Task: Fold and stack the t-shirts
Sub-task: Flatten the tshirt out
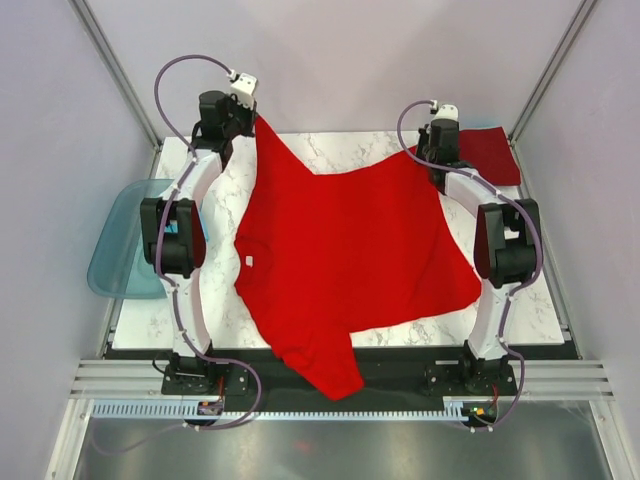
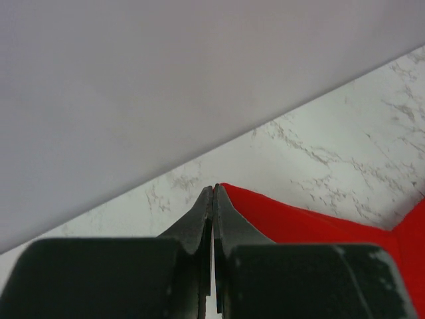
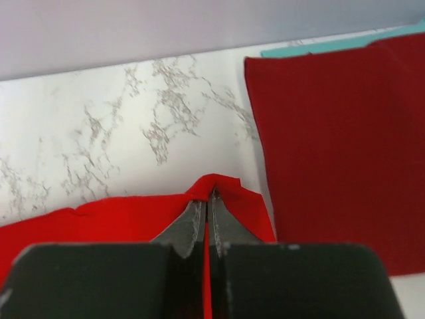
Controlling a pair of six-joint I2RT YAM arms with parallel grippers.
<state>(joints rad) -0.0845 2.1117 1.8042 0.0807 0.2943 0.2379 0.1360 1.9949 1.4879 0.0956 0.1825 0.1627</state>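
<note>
A bright red t-shirt [image 1: 345, 255] lies spread over the marble table [image 1: 395, 148], one part hanging over the near edge. My left gripper [image 1: 253, 117] is shut on the shirt's far left corner and holds it lifted at the back; in the left wrist view the jaws [image 2: 215, 189] are closed with red cloth [image 2: 299, 216] trailing right. My right gripper [image 1: 436, 152] is shut on the shirt's far right corner; in the right wrist view the cloth [image 3: 216, 183] bunches over the closed fingertips. A folded dark red t-shirt [image 1: 490, 153] lies at the back right, also in the right wrist view [image 3: 339, 146].
A translucent teal bin [image 1: 125, 240] stands on the table's left edge. A teal edge [image 3: 325, 45] shows under the folded shirt. Grey walls enclose the cell on three sides, close behind both grippers. A metal rail [image 1: 330, 385] runs along the near edge.
</note>
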